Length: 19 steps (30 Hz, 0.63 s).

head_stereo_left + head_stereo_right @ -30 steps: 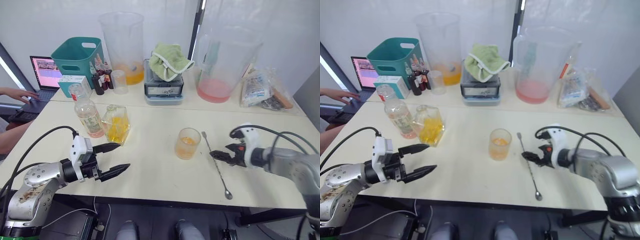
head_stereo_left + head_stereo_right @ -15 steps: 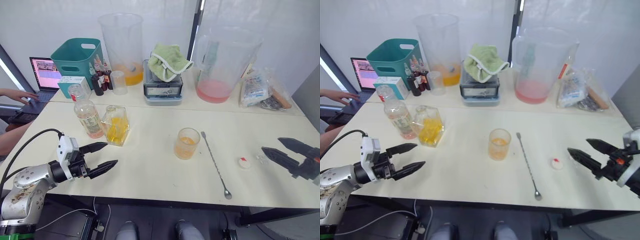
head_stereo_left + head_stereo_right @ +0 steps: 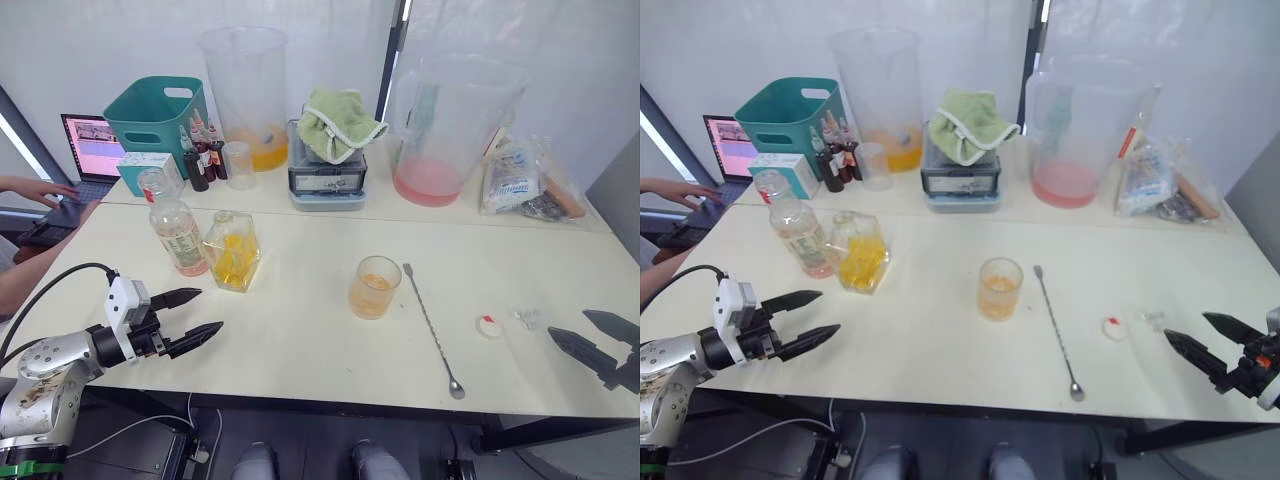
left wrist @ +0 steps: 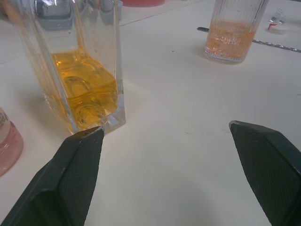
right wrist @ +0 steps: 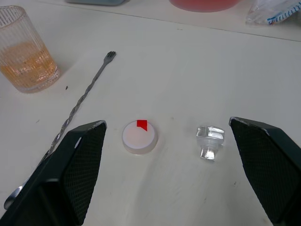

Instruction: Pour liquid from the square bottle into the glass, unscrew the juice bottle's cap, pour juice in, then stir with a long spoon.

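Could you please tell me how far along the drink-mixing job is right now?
Done so far, by the look of it: the glass holds orange liquid, and the juice bottle's cap and a glass stopper lie on the table. In hand: nothing; both tools are open. Left: stirring, since the long spoon lies beside the glass.

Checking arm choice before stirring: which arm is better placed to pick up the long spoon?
Right. The long spoon lies right of the glass, nearer the open right end effector; the left end effector sits left of the glass.

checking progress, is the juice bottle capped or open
Open: the juice bottle stands with a bare neck, and its cap lies on the table beside the glass stopper.
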Motion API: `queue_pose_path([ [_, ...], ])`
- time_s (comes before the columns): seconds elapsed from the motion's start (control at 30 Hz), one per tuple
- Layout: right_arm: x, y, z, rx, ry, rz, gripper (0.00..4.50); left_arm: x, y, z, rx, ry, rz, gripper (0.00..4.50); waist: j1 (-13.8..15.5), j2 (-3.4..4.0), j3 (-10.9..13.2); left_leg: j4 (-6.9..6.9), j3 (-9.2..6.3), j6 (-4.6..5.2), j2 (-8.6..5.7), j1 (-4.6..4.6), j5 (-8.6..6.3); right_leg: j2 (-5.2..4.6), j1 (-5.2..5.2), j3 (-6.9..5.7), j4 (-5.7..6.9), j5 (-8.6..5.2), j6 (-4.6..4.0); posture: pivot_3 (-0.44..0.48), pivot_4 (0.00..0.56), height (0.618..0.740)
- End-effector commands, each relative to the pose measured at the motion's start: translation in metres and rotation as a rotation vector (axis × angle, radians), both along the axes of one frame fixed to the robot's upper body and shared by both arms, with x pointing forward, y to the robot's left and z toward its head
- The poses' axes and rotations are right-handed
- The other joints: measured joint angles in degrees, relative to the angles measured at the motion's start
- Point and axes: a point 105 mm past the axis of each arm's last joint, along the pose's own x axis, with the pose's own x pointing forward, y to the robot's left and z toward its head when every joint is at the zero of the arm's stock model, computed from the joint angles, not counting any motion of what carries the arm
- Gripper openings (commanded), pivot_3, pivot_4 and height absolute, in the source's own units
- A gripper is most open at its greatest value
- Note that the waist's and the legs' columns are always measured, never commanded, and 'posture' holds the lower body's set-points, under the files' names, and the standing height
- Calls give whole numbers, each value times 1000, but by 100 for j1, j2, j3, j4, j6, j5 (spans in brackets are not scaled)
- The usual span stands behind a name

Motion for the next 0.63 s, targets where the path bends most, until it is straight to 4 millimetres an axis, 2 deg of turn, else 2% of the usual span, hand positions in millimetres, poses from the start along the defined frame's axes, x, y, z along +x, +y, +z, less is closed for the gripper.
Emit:
queue_pose_path([
  [0.03, 0, -1, 7, -4, -30, -4, 4434, -1, 0, 7, 27, -42, -8, 4500, 2, 0, 0, 0, 1, 0, 0, 0, 0, 0, 0, 0, 0, 0, 0, 0, 150, 733],
  [0.63, 1, 5, 8, 4, -23, 5, 4434, -1, 0, 0, 64, -5, -6, 4500, 6, 0, 0, 0, 1, 0, 0, 0, 0, 0, 0, 0, 0, 0, 0, 0, 150, 733],
])
